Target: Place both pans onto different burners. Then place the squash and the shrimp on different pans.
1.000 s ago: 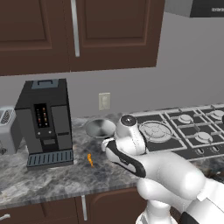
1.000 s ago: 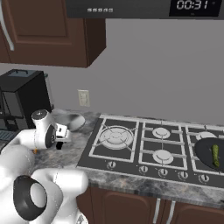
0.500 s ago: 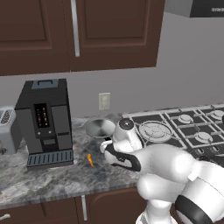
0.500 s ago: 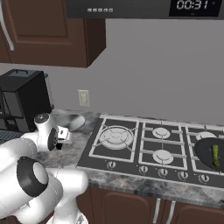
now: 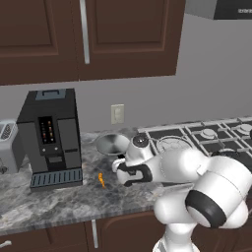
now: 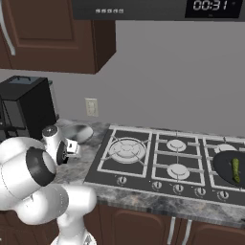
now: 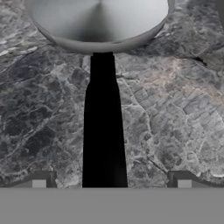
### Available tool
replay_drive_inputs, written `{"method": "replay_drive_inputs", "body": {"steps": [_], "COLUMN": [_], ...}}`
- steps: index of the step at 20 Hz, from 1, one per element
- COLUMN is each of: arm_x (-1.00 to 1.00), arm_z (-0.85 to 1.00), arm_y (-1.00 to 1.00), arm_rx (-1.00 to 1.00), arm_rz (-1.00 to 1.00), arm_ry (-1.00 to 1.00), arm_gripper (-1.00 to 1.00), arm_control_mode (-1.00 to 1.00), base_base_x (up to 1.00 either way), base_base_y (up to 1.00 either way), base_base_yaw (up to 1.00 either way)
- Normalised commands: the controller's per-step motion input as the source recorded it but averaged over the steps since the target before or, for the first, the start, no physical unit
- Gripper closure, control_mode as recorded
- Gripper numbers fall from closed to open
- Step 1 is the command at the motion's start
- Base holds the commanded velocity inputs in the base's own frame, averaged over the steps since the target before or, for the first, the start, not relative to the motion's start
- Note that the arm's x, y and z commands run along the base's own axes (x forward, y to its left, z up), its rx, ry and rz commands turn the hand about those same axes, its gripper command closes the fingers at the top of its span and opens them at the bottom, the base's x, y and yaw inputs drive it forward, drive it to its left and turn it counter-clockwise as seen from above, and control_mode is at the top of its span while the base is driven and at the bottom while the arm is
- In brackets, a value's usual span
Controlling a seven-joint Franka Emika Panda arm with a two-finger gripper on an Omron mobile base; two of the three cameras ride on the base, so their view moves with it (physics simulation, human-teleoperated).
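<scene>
The shiny silver pan sits on the marble counter, its straight black handle running towards me. My gripper is open, one fingertip on each side of the handle's near end, not closed on it. From the base, the silver pan stands left of the cooktop with my hand just in front of it. The small orange shrimp lies on the counter to the pan's front left. At the cooktop's right end, the flat black pan rests on a burner with the green squash in it.
A black coffee machine and a toaster stand on the counter to the left. Open burners lie between the silver pan and the black pan. Dark cabinets hang overhead.
My hand has shifted a little lower and nearer to the silver pan's handle. The jaws have stayed open. The pans, shrimp and squash have not moved.
</scene>
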Motion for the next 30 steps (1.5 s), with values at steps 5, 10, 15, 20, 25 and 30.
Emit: {"method": "replay_drive_inputs", "body": {"steps": [5, 10, 15, 20, 25, 30], "arm_x": [0.06, 0.0, 0.0, -0.03, 0.0, -0.02], "arm_z": [-0.1, 0.0, 0.36, 0.49, 0.35, 0.11], "arm_y": [0.03, 0.0, 0.0, -0.04, -0.15, -0.19], "arm_rx": [0.0, 0.0, 0.0, 0.0, 0.0, 0.0], "arm_rz": [0.0, 0.0, -0.05, -0.14, -0.16, -0.12], "arm_ry": [-0.01, 0.0, 0.0, 0.02, 0.01, 0.0], "arm_gripper": [1.0, 1.0, 1.0, 1.0, 1.0, 1.0], "arm_control_mode": [-1.0, -1.0, -1.0, -1.0, -1.0, -1.0], "base_base_x": [0.0, 0.0, 0.0, 0.0, 0.0, 0.0], "base_base_y": [0.0, 0.0, 0.0, 0.0, 0.0, 0.0], "base_base_yaw": [0.0, 0.0, 0.0, 0.0, 0.0, 0.0]}}
